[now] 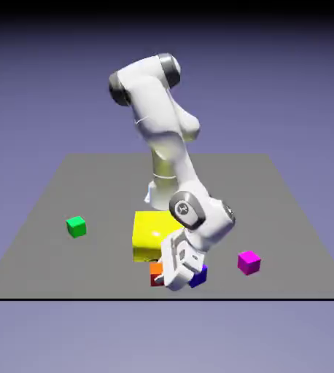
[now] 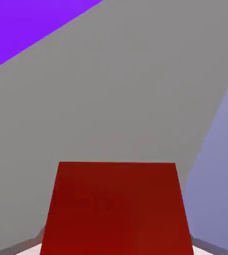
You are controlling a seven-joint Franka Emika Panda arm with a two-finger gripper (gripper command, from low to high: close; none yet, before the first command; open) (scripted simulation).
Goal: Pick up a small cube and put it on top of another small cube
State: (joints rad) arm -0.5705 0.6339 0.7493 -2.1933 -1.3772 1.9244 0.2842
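Filling the hand view, red cube [image 2: 116, 209] sits square between jaws.

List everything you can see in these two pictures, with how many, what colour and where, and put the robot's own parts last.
table: one, grey, under everything.
green cube: one, small, alone toward the exterior view's left.
magenta cube: one, small, toward the exterior view's right.
yellow block: one, larger than the cubes, mid-table, just behind the hand.
blue cube: one, small, partly hidden beside the hand on the exterior view's right.
red cube: one, fills the bottom of the hand view between the fingers.
arm: one, white, bent down over the table's near edge.
gripper: one, low near the cubes; fingertips hidden, open or shut unclear.
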